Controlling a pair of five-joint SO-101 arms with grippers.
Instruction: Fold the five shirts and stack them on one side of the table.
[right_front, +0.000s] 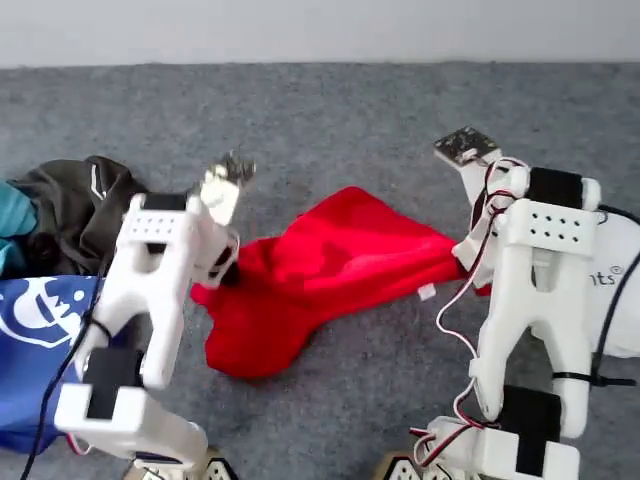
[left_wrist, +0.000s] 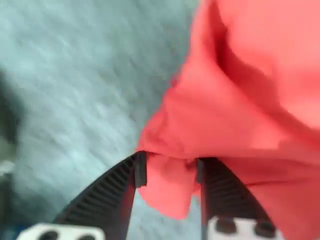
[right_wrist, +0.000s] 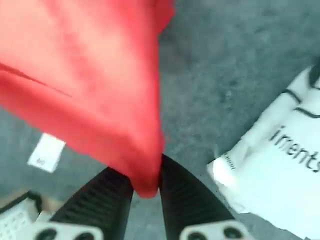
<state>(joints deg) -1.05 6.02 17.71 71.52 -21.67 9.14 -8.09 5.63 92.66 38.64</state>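
High view, red shirt (right_front: 320, 270): lies crumpled in the middle of the surface, stretched between the two arms.
Left tool (left_wrist: 169, 170): part open around a fold of the red shirt's edge, not yet gripping it, with cloth bunched between its jaws.
Right tool (right_wrist: 146, 182): narrow, pinching the opposite corner, near a small white tag (right_wrist: 46, 152).
Left side: dark shirt (right_front: 75, 205), teal shirt (right_front: 12, 215) and blue shirt (right_front: 35, 320) are heaped by the left arm, near the red shirt.
Right side: white shirt (right_wrist: 280, 165) lies just beside the right tool, partly under the right arm.
Open room: bare grey surface (right_front: 330, 120) behind the red shirt to the far edge, and a bare strip in front between the arm bases.
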